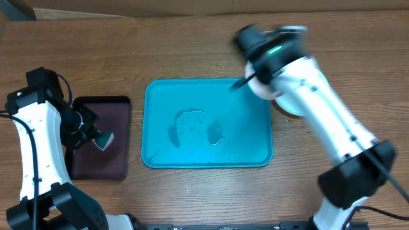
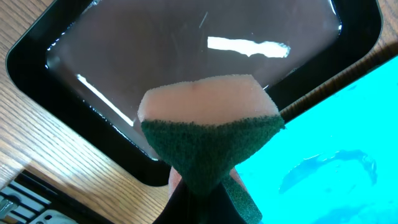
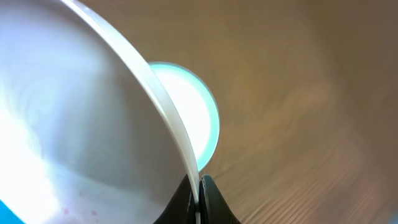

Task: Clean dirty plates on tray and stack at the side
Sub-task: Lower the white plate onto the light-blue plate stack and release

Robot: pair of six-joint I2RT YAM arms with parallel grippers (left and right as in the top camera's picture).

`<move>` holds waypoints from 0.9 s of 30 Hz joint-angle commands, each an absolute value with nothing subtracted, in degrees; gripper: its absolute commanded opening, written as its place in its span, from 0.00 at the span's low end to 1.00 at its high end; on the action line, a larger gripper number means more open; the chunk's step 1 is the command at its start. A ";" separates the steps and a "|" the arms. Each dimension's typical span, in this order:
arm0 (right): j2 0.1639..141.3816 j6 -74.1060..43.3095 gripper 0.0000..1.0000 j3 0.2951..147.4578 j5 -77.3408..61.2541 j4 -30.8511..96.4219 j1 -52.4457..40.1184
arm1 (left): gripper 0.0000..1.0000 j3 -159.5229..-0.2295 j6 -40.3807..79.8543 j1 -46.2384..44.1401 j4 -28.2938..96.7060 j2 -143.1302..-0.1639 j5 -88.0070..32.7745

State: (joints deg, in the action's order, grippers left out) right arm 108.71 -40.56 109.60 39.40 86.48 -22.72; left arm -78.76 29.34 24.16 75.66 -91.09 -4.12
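We have the right pincer [image 3: 199, 186] clamped on the rim of the white plate [image 3: 74, 124], carrying it tilted over the tray's [image 1: 153, 128] far right corner, toward the stack spot on the desk [image 1: 192, 45]. The light blue plate [image 3: 199, 118] lies flat on the desk right of the tray, below the white one in the wrist view. Yellow-green plate: not identifiable here, probably under the arm or the blue one. Tray holds no plates now, only wet streaks in the middle.

Left pincer [image 2: 199, 193] is pinched on the sponge [image 2: 208, 130], green scrub side nearest the fingers, hovering over the dark tray [image 1: 99, 137] by its edge next to the teal one.

Risks as we see them:
- Grip is a thin edge pinch on smooth, likely wet plastic. Overhead shows motion blur at the right wrist, so a fast swing could rotate the plate in the jaws or throw it.
- Faint reddish smear shows near the lower edge of the white plate. If that is residue, we stack a dirty plate.
- Tilted release over the blue plate: the rim could catch, slide off-centre, or shove the blue one.
- Sponge may drip onto the desk if it drifts off the dark tray.
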 commanded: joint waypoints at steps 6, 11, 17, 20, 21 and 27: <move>107.59 -49.95 0.04 107.20 1.54 85.36 -0.93 | 0.04 -78.35 27.75 24.38 75.83 -91.39 -4.51; 107.59 -49.50 0.04 99.50 3.99 81.34 3.33 | 0.04 -78.35 26.74 24.36 75.81 -91.39 -4.45; 107.59 -46.15 0.04 89.80 3.73 71.44 4.25 | 0.04 -78.35 26.74 24.36 75.83 -91.39 -4.03; 107.59 -44.93 0.04 89.10 3.73 69.23 4.25 | 0.04 -78.35 26.76 24.36 75.83 -91.39 -4.03; 107.57 -44.93 0.04 89.10 3.73 68.86 4.25 | 0.04 -78.35 26.76 24.38 75.81 -91.39 -4.03; 107.57 -44.95 0.04 89.10 3.97 67.85 4.25 | 0.04 -78.35 26.74 24.36 75.16 -91.39 -4.01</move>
State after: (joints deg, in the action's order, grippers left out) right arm 108.71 -45.41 88.82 4.16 68.23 4.03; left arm -78.72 28.03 24.16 75.55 -91.09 -4.10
